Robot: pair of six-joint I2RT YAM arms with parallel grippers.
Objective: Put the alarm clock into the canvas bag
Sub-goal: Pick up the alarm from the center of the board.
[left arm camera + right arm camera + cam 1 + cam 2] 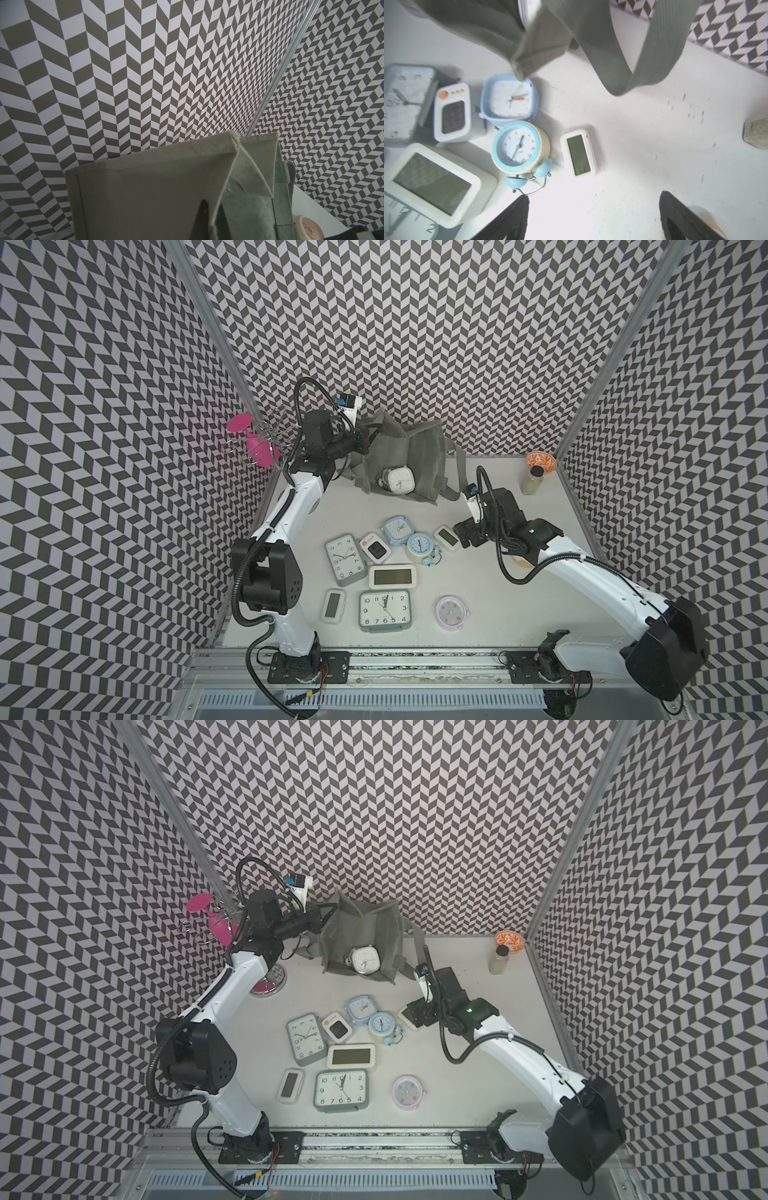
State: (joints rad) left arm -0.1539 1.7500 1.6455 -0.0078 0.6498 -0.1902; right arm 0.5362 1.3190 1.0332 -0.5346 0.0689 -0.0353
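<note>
Currently my right claw (593,207) hangs wide open with the small white digital alarm clock (579,153) just ahead of its fingertips, long axis crosswise to the closing line, while my left claw (365,435), pinched on the rim of the canvas bag (405,452) farther ahead, sits well apart.

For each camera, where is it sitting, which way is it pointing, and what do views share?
Both top views: high at the front, looking down on the table, canvas bag and clocks; left arm and right arm show whole.
Left wrist: beside the bag's rim, facing the back wall; the left gripper shows, pinching the fabric.
Right wrist: above the table, facing down at the clocks; the right gripper shows, open.
Shared: the bag everywhere; the round blue clock, right wrist and top views.
</note>
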